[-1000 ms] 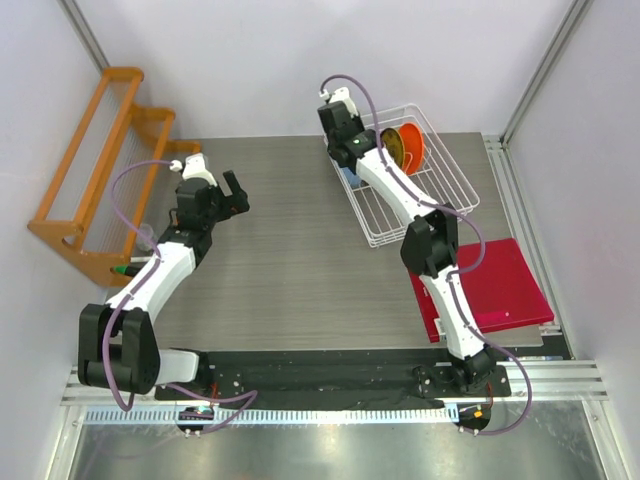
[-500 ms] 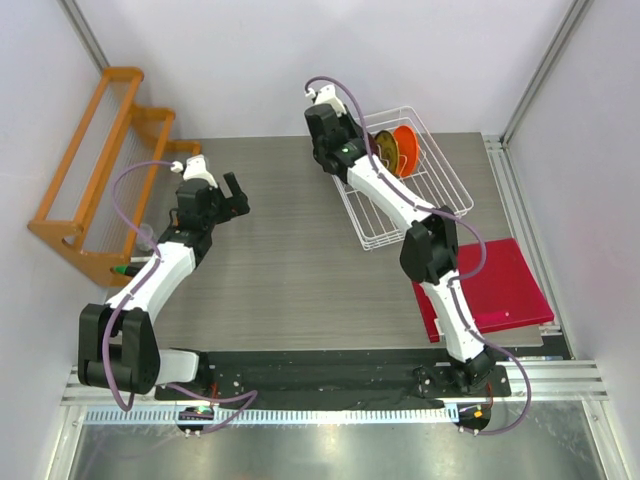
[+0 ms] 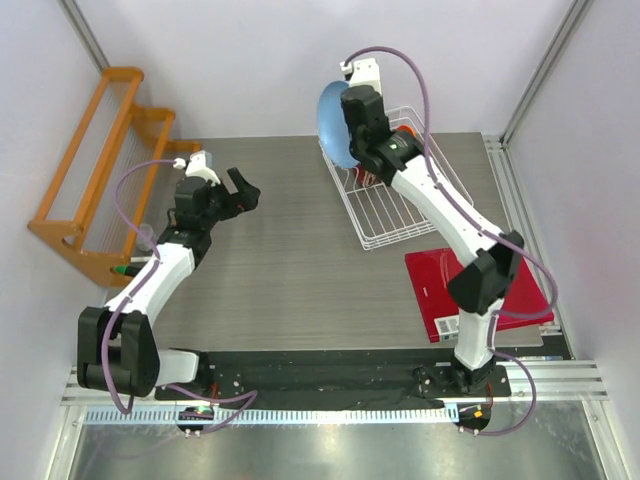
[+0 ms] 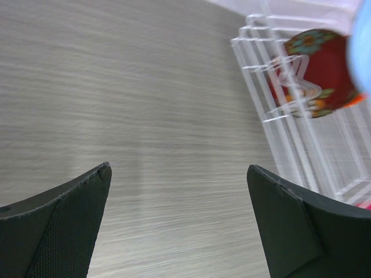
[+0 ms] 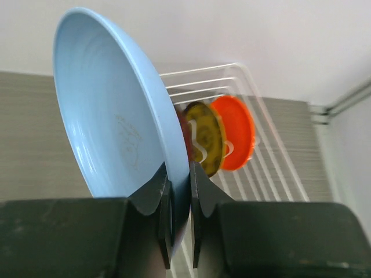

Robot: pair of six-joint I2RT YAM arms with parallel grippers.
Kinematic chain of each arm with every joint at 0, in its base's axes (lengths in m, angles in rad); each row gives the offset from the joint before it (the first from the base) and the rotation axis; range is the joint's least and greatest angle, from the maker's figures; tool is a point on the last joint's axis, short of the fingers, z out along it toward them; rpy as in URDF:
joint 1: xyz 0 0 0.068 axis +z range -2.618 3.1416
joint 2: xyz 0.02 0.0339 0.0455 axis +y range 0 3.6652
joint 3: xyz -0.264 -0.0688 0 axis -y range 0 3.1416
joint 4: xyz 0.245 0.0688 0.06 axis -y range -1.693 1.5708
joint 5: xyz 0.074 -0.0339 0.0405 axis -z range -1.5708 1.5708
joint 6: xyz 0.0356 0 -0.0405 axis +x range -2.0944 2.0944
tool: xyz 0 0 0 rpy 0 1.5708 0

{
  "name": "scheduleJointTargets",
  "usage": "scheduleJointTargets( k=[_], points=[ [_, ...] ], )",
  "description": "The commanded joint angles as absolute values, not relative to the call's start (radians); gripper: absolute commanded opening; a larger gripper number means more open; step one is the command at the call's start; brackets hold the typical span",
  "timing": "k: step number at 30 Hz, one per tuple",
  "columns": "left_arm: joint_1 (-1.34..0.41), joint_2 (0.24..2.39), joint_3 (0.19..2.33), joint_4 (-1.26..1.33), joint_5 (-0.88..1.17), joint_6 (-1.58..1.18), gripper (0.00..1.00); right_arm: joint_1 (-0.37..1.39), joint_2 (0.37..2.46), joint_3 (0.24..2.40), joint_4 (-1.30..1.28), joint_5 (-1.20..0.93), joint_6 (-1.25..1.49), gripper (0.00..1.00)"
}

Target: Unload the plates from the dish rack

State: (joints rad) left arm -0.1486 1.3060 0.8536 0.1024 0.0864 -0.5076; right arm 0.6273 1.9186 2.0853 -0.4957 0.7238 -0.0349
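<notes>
Holding the blue plate (image 5: 116, 121) on edge, my right gripper (image 5: 178, 176) is pinched shut on its rim, raised by the rack's (image 3: 400, 215) far left corner. I should lift clear of the wires before swinging over the table (image 3: 280, 260). The red plate (image 4: 324, 66), yellow plate (image 5: 204, 136) and orange plate (image 5: 236, 130) stand in the rack. My left gripper (image 4: 179, 220) hovers wide open and empty.

Top view looks down on the whole bench (image 3: 280, 250); both wrist views, low and close, share the rack (image 3: 390, 215).
</notes>
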Motion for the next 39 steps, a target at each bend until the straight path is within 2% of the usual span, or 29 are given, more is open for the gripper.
scheduleJointTargets(
  k=[1, 5, 11, 16, 27, 29, 30, 32, 33, 35, 36, 39],
  points=[
    [-0.152, 1.269, 0.835, 0.294, 0.242, -0.618, 0.99, 0.635, 1.806, 1.958, -0.546, 0.429, 0.175, 0.01],
    [-0.152, 1.285, 0.79, 0.411, 0.316, -0.698, 0.99, 0.635, 1.75, 1.829, -0.491, 0.208, 0.253, 0.01],
    [-0.153, 1.318, 0.736, 0.561, 0.393, -0.791, 0.99, 0.634, 1.683, 1.688, -0.364, 0.026, 0.354, 0.01],
    [-0.152, 1.342, 0.715, 0.606, 0.411, -0.83, 0.98, 0.634, 1.648, 1.616, -0.308, -0.047, 0.409, 0.01],
    [-0.153, 1.305, 0.673, 0.583, 0.348, -0.784, 0.94, 0.62, 1.566, 1.514, -0.235, -0.074, 0.459, 0.01],
    [-0.152, 1.318, 0.669, 0.606, 0.359, -0.801, 0.85, 0.606, 1.565, 1.506, -0.232, -0.11, 0.472, 0.01],
    [-0.152, 1.324, 0.667, 0.62, 0.359, -0.808, 0.72, 0.606, 1.566, 1.505, -0.232, -0.12, 0.477, 0.01],
    [-0.152, 1.339, 0.664, 0.659, 0.371, -0.831, 0.59, 0.606, 1.563, 1.493, -0.219, -0.135, 0.486, 0.01],
    [-0.153, 1.344, 0.661, 0.676, 0.374, -0.839, 0.39, 0.604, 1.563, 1.488, -0.216, -0.141, 0.497, 0.01],
    [-0.152, 1.362, 0.66, 0.703, 0.396, -0.847, 0.16, 0.603, 1.563, 1.476, -0.201, -0.172, 0.503, 0.01],
    [-0.152, 1.37, 0.666, 0.709, 0.403, -0.85, 0.01, 0.601, 1.569, 1.473, -0.195, -0.184, 0.509, 0.01],
    [-0.152, 1.391, 0.661, 0.722, 0.426, -0.856, 0.0, 0.597, 1.585, 1.473, -0.181, -0.228, 0.518, 0.01]
  ],
)
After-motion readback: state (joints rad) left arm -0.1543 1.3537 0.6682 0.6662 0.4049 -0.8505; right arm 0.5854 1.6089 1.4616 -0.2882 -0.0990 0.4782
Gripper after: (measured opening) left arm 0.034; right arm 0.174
